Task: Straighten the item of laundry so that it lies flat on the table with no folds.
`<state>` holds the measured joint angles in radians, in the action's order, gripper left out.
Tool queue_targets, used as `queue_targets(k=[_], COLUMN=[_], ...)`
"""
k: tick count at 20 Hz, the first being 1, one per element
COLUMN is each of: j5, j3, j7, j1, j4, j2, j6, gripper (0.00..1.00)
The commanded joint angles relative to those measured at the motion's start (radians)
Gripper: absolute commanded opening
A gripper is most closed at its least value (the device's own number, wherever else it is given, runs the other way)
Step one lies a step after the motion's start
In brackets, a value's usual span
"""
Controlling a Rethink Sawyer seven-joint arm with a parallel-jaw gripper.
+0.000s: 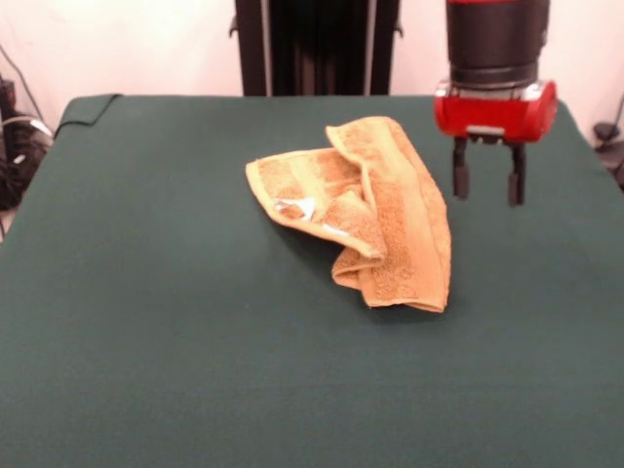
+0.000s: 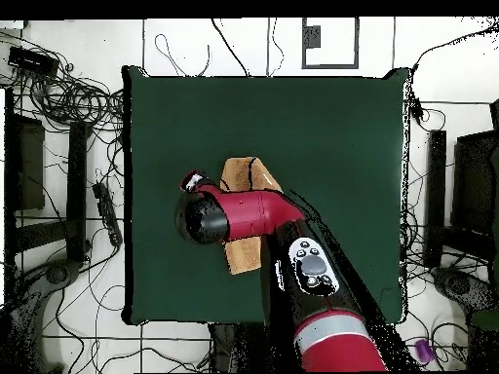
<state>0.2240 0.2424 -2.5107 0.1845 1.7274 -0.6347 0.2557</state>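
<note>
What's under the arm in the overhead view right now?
Part of the towel on the green table; the arm covers its middle, so the folds show better in the front view. There the open gripper hangs beside the towel, empty.

From above, the arm (image 2: 255,216) covers the middle of the towel (image 2: 243,175), and the gripper beneath it is partly hidden. In the front view the arm is cut off by the top edge above the gripper (image 1: 487,183). Beside the jaws, the towel's folds bury its underside and much of its border, but a small white label shows on the left fold
</note>
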Motion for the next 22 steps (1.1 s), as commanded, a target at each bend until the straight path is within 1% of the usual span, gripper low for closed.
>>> queue_targets(k=[1, 11, 22], j5=[0.023, 0.062, 0.129], j3=[0.137, 0.124, 0.156], j7=[0.064, 0.070, 0.083], j1=[0.014, 0.021, 0.087], j4=[0.143, 0.165, 0.225], j2=[-0.024, -0.010, -0.020], j6=[0.087, 0.038, 0.018], gripper=[1.00, 1.00, 1.00])
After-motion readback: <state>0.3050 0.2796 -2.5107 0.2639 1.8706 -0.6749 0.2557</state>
